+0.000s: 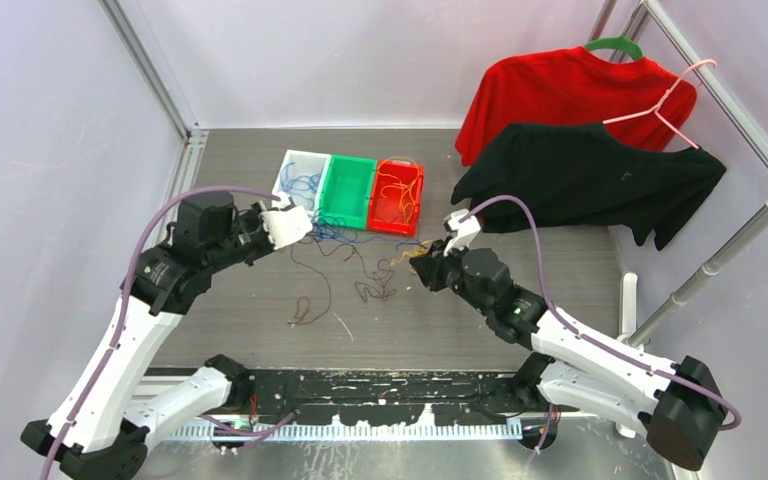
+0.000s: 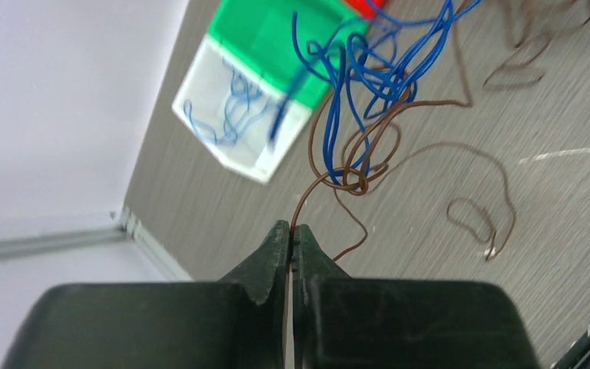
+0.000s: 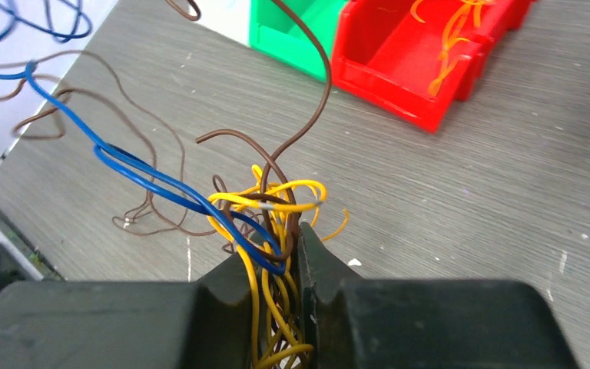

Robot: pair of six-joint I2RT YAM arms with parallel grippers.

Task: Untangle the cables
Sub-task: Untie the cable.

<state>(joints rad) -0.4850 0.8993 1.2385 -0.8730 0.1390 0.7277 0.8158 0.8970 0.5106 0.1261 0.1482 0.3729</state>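
Note:
Thin cables in blue, yellow and brown lie tangled on the grey table in front of the bins [image 1: 360, 255]. My left gripper [image 2: 292, 229] is shut on a brown cable [image 2: 319, 181] that runs up to a knot with blue cables [image 2: 353, 84]; in the top view it sits at the left of the tangle [image 1: 295, 228]. My right gripper [image 3: 284, 246] is shut on a clump of yellow, brown and blue cables [image 3: 273, 207], at the right end of the tangle [image 1: 425, 265]. Loose brown loops [image 1: 305, 305] lie nearer the front.
Three bins stand at the back: white [image 1: 295, 172] holding blue cables, green [image 1: 348, 190], red [image 1: 397, 196] holding orange cables. A red shirt [image 1: 570, 95] and a black shirt [image 1: 590, 175] hang on a rack at the right with a pink hanger [image 1: 665, 105].

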